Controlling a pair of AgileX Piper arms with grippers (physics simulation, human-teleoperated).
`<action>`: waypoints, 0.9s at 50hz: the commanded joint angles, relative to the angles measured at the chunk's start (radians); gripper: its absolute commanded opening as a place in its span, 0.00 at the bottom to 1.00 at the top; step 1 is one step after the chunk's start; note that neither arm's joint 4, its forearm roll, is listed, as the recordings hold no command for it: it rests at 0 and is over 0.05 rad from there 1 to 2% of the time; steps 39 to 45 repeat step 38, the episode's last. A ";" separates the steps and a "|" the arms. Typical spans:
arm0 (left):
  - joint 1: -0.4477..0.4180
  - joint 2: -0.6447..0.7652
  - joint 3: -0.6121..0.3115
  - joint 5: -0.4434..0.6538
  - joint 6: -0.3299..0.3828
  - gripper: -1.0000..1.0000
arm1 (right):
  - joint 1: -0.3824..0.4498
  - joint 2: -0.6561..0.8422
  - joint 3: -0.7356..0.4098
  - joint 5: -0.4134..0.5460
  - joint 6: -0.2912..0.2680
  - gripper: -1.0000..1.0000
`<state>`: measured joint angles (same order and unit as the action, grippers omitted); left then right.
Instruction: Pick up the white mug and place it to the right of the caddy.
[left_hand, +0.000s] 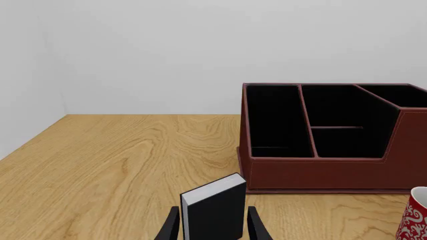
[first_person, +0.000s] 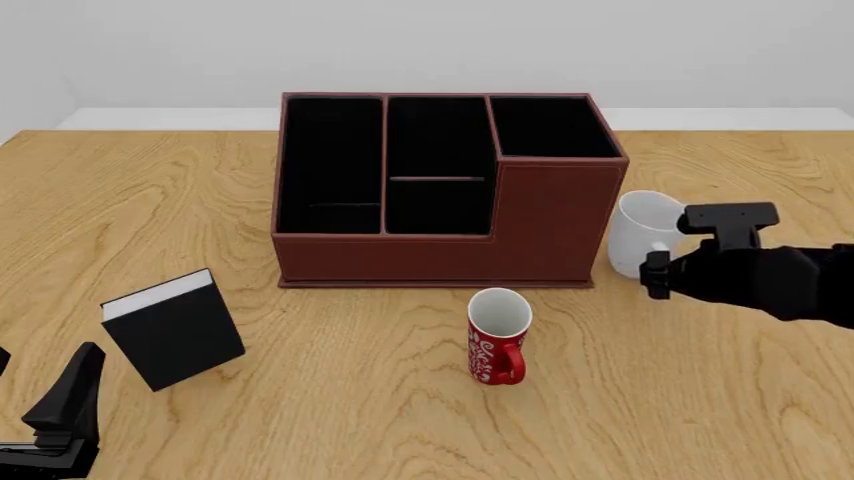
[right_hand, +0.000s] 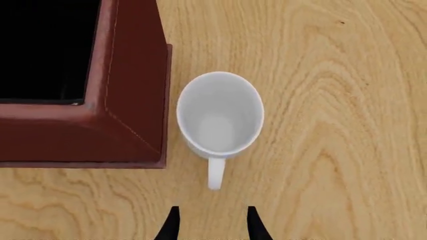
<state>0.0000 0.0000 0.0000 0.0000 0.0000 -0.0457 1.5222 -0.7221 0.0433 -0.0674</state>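
The white mug stands upright on the table just right of the caddy, close to its taller end. From above, the white mug shows its empty inside, with the loop handle pointing toward my right gripper. That gripper is open and hovers above and just short of the handle, holding nothing. The caddy corner sits beside the mug with a narrow gap. My left gripper is open low at the table's near left corner, far from the mug.
A red mug with white pattern stands in front of the caddy. A small black book stands upright just beyond my left gripper's fingers. Bare wooden table lies near right, and a white wall runs behind.
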 joint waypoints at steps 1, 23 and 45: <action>0.000 0.000 0.000 0.000 0.000 1.00 | -0.002 -0.045 0.017 0.000 -0.004 1.00; 0.000 0.000 0.000 0.000 0.000 1.00 | 0.024 -0.186 0.058 0.023 0.028 1.00; 0.000 0.000 0.000 0.000 0.000 1.00 | 0.018 -0.233 0.051 0.053 0.010 1.00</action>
